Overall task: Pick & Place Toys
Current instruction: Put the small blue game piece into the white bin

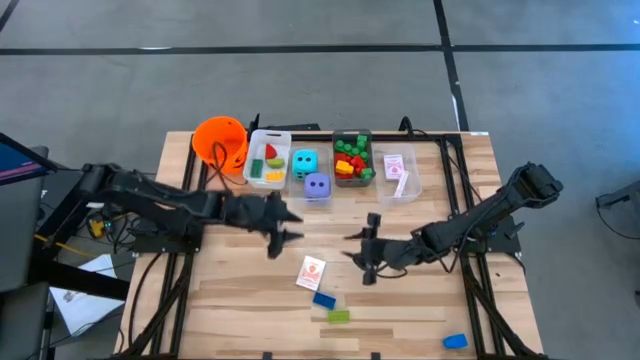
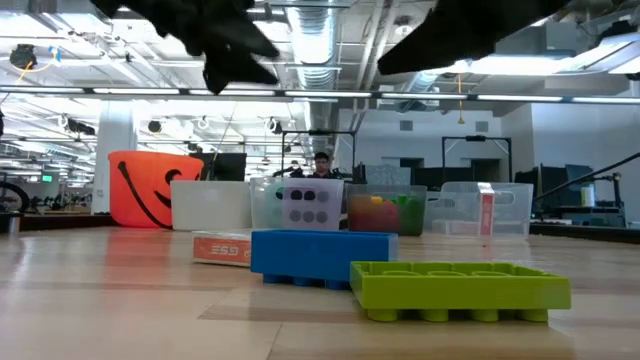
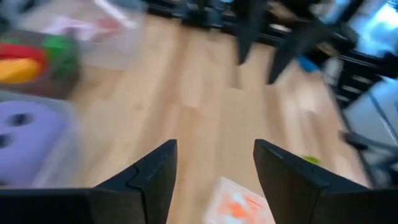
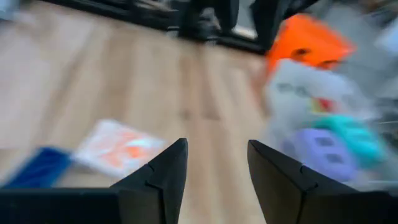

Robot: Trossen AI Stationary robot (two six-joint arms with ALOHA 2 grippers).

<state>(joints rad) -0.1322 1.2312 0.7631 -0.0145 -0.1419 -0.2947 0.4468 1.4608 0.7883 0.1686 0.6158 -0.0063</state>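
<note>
You've got an orange bucket (image 1: 220, 140) toward the far edge of the wooden table (image 1: 240, 300), back behind the jaws of the left gripper (image 1: 292, 226), four clear bins (image 1: 283, 135) rowed beside it, and a person (image 2: 321, 160) in the room beyond.

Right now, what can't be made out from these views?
- Bin contents: the low view shows the middle bin only side-on, so its bricks merge into colour patches.
- Card: its face is too small in the high view and blurred in both wrist views.
- Blue brick at the table corner: hidden from the low view.
</note>
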